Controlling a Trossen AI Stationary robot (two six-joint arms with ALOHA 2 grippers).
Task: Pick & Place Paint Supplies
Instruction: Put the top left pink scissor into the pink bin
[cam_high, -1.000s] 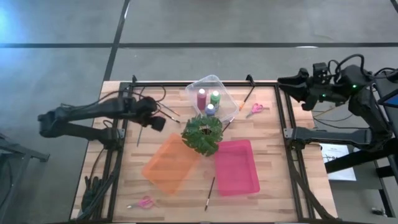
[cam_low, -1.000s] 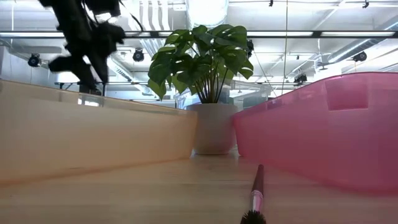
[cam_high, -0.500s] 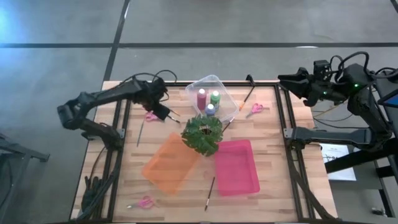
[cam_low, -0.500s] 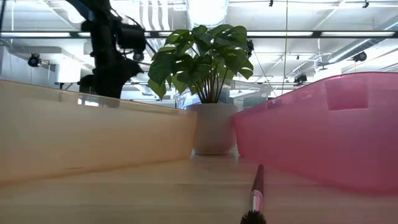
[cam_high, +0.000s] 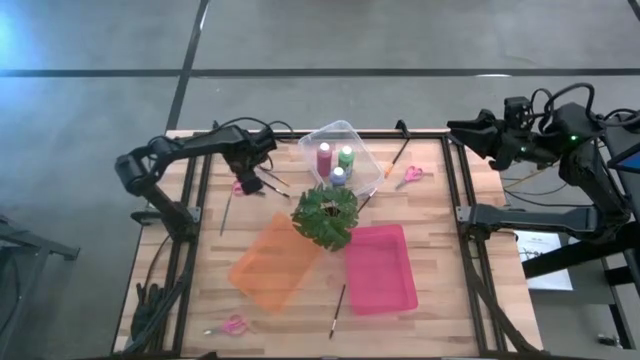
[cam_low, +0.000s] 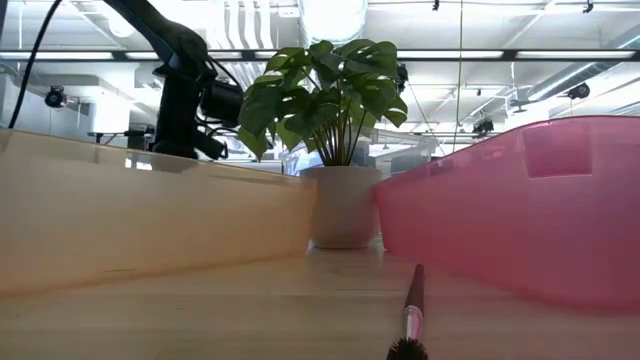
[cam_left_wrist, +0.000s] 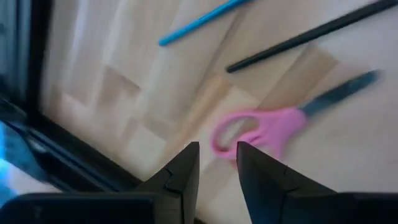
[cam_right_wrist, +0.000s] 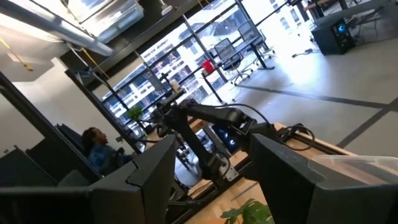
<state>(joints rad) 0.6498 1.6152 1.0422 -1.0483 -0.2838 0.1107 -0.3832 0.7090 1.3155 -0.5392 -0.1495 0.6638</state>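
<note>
Pink-handled scissors (cam_high: 238, 186) (cam_left_wrist: 258, 127) lie flat on the wood near the table's far left. My left gripper (cam_high: 251, 181) (cam_left_wrist: 217, 155) points down just above them, open by a narrow gap with nothing between the fingers; the handle loops show just past the fingertips. Beside them lie a dark brush (cam_left_wrist: 311, 34) and a blue-handled one (cam_left_wrist: 199, 22). Maroon (cam_high: 323, 158), green (cam_high: 346, 157) and blue-purple (cam_high: 338, 176) bottles stand in a clear tray (cam_high: 362, 140). My right gripper (cam_high: 456, 128) (cam_right_wrist: 211, 143) waits open, high over the far right corner.
A leafy plant (cam_high: 325, 213) stands mid-table, with an orange tray (cam_high: 272, 262) and a pink tray (cam_high: 380, 267) in front of it. More scissors (cam_high: 411, 176) (cam_high: 233, 325) and brushes (cam_high: 337, 310) (cam_high: 225, 212) (cam_high: 397, 155) lie scattered. A black frame (cam_high: 205, 170) borders the table.
My left arm has swung from the table's left side toward the far edge and the clear tray. Its gripper has sunk, rolled and tipped to point down over the pink scissors, which now show beside it. The right arm has kept its place.
</note>
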